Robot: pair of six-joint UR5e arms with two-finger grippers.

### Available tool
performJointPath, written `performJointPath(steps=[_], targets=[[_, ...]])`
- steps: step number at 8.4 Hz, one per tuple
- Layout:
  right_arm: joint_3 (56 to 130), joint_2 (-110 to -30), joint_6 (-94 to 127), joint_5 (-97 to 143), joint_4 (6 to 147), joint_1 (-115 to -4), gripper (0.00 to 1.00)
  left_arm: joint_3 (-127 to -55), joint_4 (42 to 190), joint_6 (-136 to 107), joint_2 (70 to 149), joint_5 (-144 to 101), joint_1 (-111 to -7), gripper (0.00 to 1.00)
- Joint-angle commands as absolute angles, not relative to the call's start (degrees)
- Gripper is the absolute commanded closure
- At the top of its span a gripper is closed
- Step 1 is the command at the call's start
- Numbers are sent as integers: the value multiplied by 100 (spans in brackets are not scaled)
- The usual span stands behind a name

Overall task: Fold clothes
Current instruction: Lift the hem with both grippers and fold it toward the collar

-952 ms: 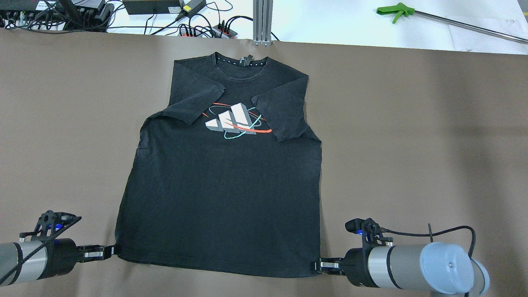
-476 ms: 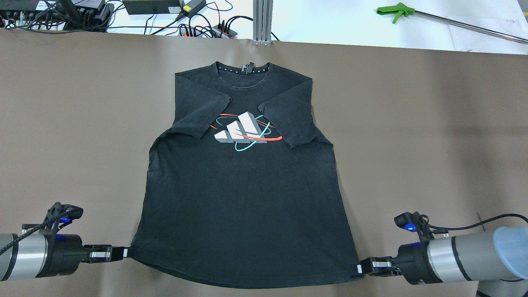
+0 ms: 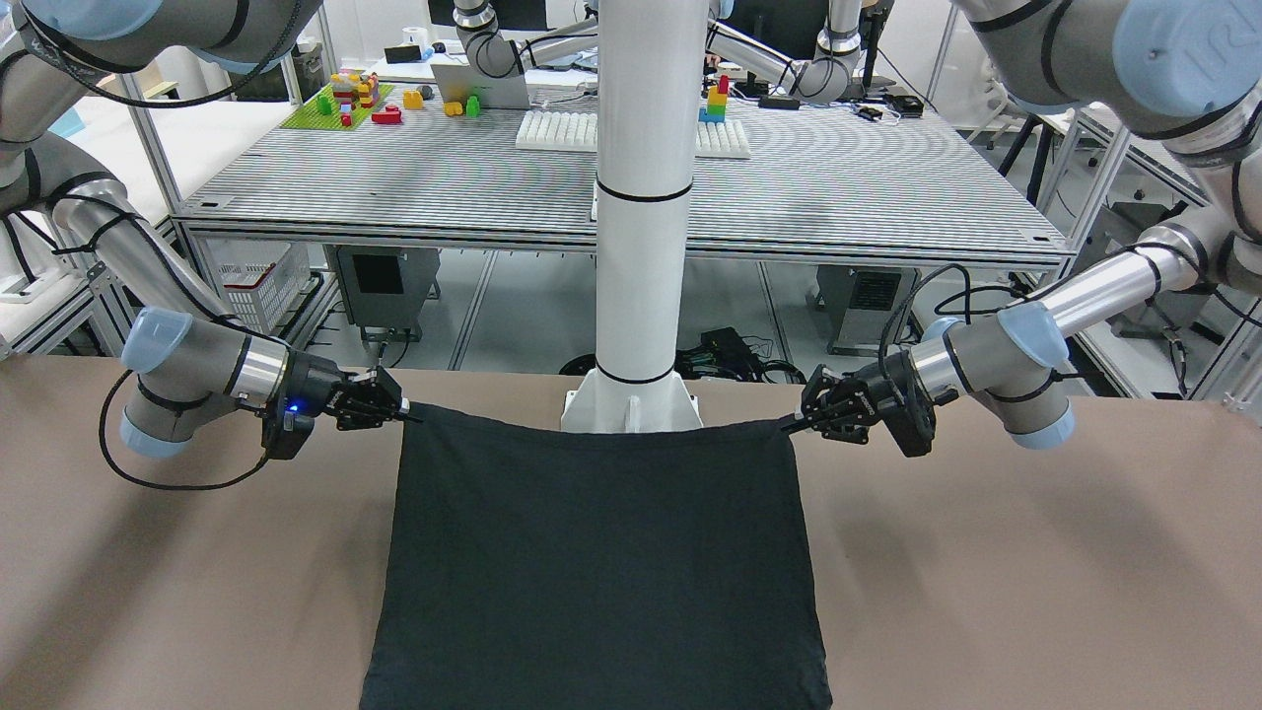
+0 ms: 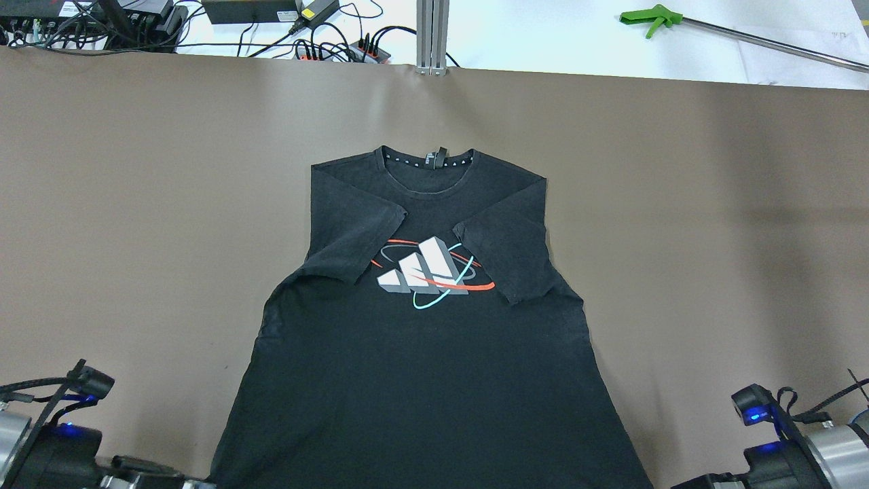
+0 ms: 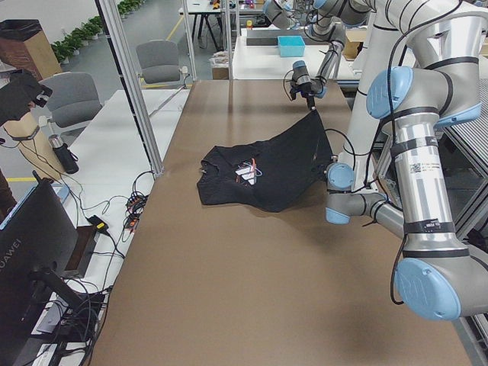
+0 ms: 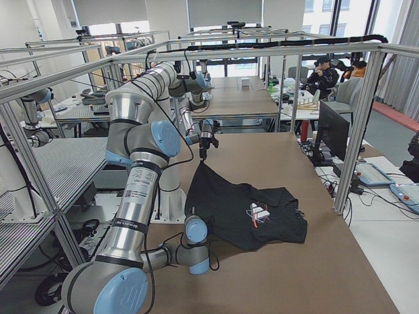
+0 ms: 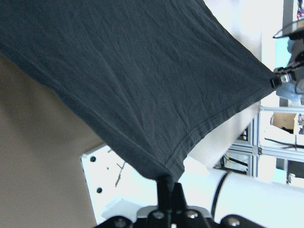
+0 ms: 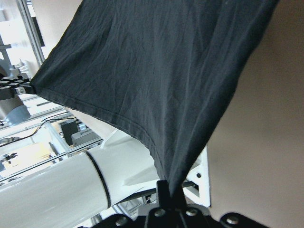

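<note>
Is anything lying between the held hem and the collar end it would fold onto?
Nothing visible does. The left claw and right claw grip the shirt by its hem corners; only its own folded-in sleeves lie on the chest before the collar.

Bright, even indoor light; soft shadows; wrist views blown-out white

Beyond brown table — green handle, power strip.
</note>
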State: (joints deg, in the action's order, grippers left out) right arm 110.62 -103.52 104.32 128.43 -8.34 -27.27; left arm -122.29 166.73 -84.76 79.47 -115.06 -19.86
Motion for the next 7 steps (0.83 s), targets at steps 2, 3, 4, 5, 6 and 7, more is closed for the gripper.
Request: performJointPath(steps=[2,3,4,5,6,7], targets=[[11057,-10415,12092,13069,-2600,-2699,100,-12278,17604,-8754,7752,-12375,-1942,100],[10935,-10415,12233,13069,-2610,-2724,100,-12183,17596,-8754,7778,-12297,-1942,100],[10629,-10319,12069,13008,-2602,-2916,100,-11903,17587,-8763,7987,-12113,-1968,100],[10174,-10153,11780,13025,-2610,-3205,100,-11866,17561,-8763,8024,-11711,-1995,100],[10065,-9995,11716,13008,-2610,-3338,100,-11848,17500,-8763,8033,-11690,-2239,100],[10055,-9941,11716,13008,-2558,-3540,100,-11874,17395,-8771,8059,-11724,-2485,100]])
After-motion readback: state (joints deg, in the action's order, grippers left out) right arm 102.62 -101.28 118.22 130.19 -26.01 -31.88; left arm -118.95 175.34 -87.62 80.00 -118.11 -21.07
